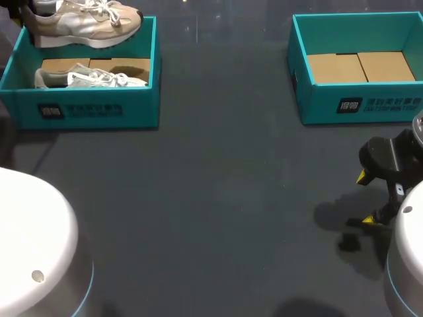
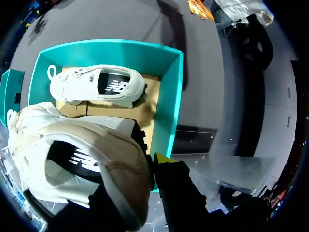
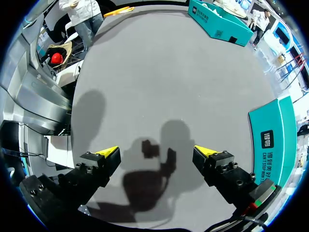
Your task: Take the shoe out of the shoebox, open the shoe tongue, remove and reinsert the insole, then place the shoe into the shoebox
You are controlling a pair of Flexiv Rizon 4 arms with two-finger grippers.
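Note:
A beige shoe [image 1: 86,23] hangs over the back of the left teal shoebox [image 1: 92,109], and my left gripper [image 1: 28,18] holds it by the heel. In the left wrist view the beige shoe [image 2: 82,154] fills the space at my left gripper [image 2: 140,169]. One yellow fingertip [image 2: 164,158] presses its heel and the other is hidden behind the shoe. A white shoe [image 2: 96,86] stands upright inside that shoebox [image 2: 171,92], also seen as the white shoe [image 1: 89,78] from above. My right gripper [image 1: 365,198] hovers open over bare table.
A second teal shoebox [image 1: 360,105] stands at the back right, showing only its cardboard floor; its side [image 3: 275,140] is beside my right gripper [image 3: 157,152]. Dark table surface stretches between the two boxes.

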